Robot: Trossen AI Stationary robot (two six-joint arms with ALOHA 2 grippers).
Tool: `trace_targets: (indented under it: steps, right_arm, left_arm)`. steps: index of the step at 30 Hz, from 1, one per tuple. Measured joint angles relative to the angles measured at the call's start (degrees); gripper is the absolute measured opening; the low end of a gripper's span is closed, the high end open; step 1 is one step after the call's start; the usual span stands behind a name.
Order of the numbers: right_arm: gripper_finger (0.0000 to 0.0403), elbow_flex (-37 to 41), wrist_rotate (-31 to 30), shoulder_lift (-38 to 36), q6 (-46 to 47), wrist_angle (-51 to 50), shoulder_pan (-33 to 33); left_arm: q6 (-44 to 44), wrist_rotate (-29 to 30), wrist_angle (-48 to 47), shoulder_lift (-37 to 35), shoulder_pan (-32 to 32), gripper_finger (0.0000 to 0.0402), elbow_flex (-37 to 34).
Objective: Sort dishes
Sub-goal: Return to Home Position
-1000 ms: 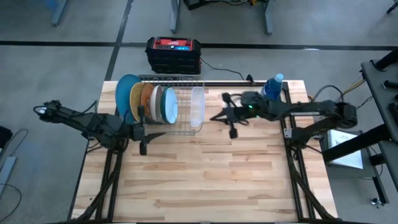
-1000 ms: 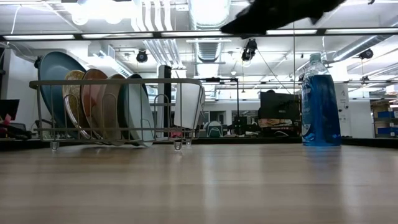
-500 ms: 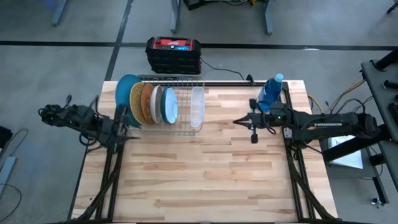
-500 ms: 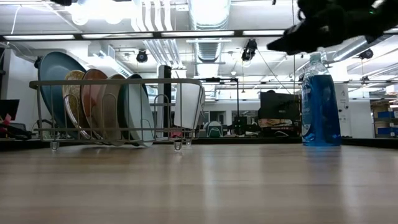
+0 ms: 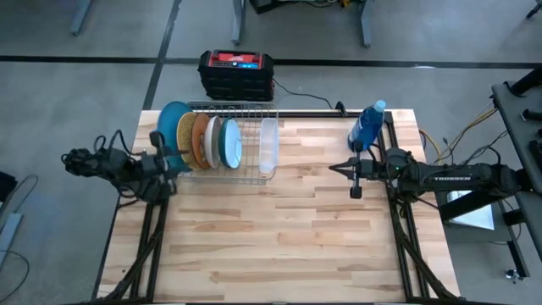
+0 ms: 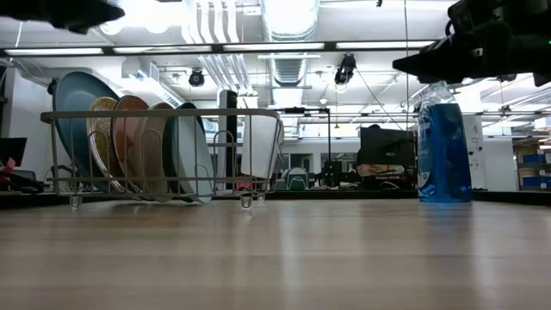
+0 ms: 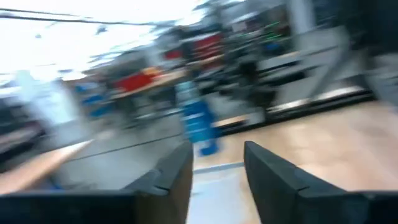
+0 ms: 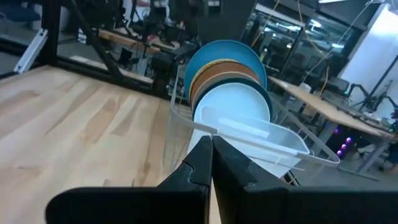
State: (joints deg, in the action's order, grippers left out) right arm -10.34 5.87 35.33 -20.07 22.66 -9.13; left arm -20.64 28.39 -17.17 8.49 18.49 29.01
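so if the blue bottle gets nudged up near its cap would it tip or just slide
Probably tip: the blue bottle stands tall on a fairly narrow base. It looks nearly full of blue liquid, so it is likely heavy for its size and would probably slide rather than topple under a low push.

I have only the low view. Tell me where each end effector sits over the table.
Observer: In the high view, the left end effector is at the left edge of the table, beside the dish rack.
Operator: Now the right one.
Observer: The right end effector is near the right edge, close to the blue bottle but apart from it.
Operator: Report its fingers.
Observer: The right wrist view shows them shut, holding nothing.
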Motion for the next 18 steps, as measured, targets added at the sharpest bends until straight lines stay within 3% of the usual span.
trace_targets:
  steps: [4, 9, 13, 18]
  right_arm:
    - [0.0, 0.65, -0.02, -1.09, 1.24, 0.17, 0.0]
    - [0.0, 0.67, -0.01, -1.06, 1.43, 0.11, 0.0]
    - [0.0, 0.68, -0.02, -1.07, 1.37, 0.19, 0.0]
    - [0.0, 0.69, -0.04, -1.05, 1.15, 0.21, 0.0]
  left_arm:
    - [-5.25, 14.82, 5.12, -2.24, 0.03, 0.0083, -3.75]
    - [-18.01, 17.63, 16.59, -5.68, 0.06, 0.0009, -7.21]
    - [-32.81, 22.99, 33.19, -8.43, 0.06, 0.0008, -9.43]
    - [-50.5, 39.07, 54.5, -8.5, -0.22, 0.0001, -11.69]
